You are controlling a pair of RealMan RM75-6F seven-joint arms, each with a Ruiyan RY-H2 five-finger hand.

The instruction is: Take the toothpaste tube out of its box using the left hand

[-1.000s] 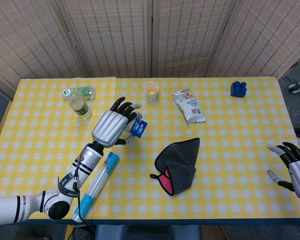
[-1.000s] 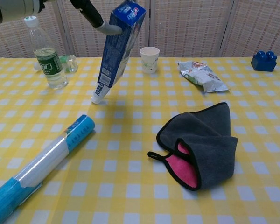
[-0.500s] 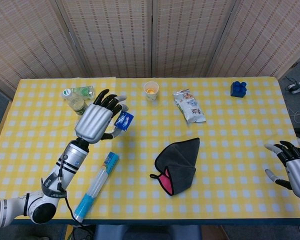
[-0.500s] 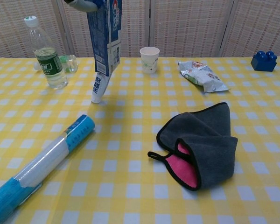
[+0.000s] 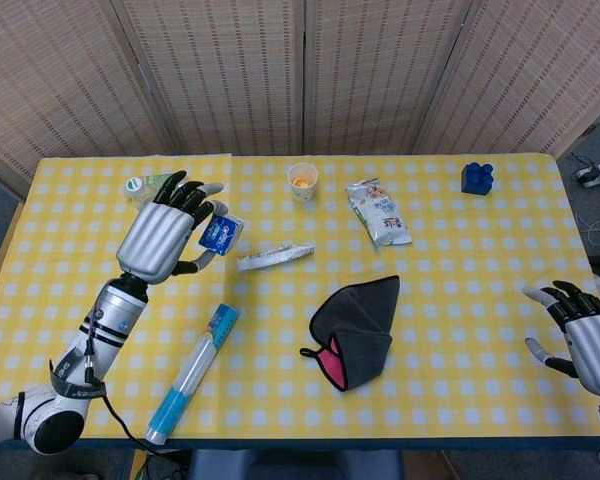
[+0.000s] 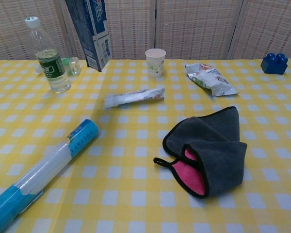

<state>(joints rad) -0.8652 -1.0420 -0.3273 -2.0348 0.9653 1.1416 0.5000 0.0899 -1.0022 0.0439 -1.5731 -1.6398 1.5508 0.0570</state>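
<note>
The toothpaste tube (image 5: 274,257) is lying flat on the checked surface (image 5: 460,290), out of its box (image 5: 220,234) and apart from it. The box is being held upright above the surface, gripped by the left hand (image 5: 162,238). A grey cloth (image 5: 355,320) is lying nearer than the tube. The right hand (image 5: 585,335) is being kept at the surface's edge, fingers spread, holding nothing.
</note>
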